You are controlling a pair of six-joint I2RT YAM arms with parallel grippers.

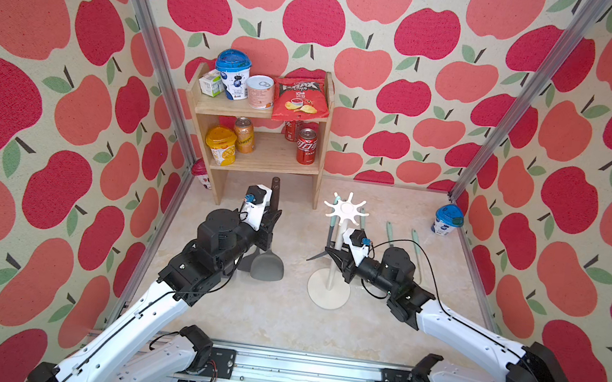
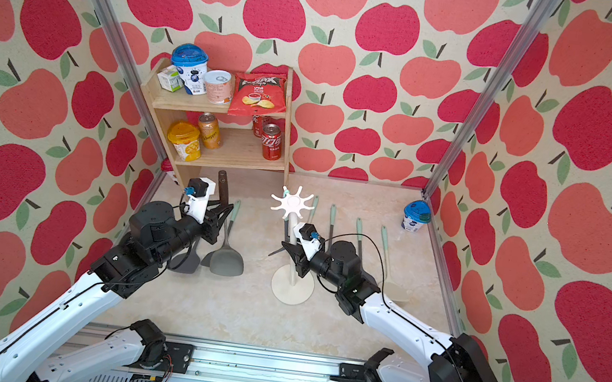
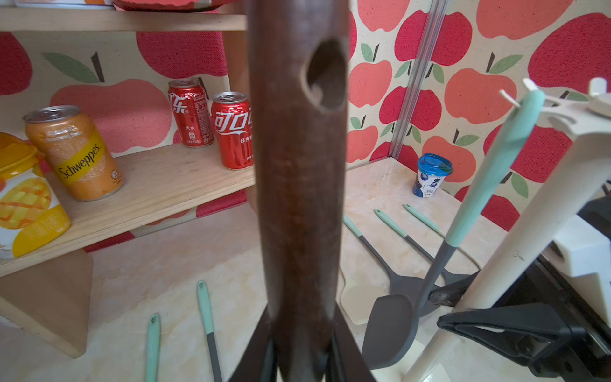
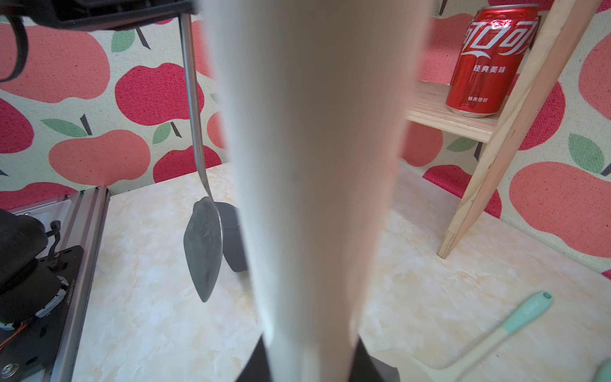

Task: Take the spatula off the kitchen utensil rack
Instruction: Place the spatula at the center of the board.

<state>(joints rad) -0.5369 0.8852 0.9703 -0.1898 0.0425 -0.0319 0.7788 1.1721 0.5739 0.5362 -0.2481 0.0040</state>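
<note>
In both top views we found the left hand closed narrowly on the spatula. Its dark handle rose straight above the fingers, long axis upright. The kitchen utensil rack stood off to that hand's right, apart from the spatula. The right hand was clamped on its pole.

In the left wrist view the spatula filled the centre: brown wood, with a hanging hole near its end. The kitchen utensil rack carried one teal-handled utensil.

In the right wrist view the white pole sat between the right hand's fingers. Beyond it the spatula's steel shaft ran down to a grey blade, which appeared to hang above the table.

We judged the spatula free of the prongs. The left hand, the only one holding it, need only carry it away.
</note>
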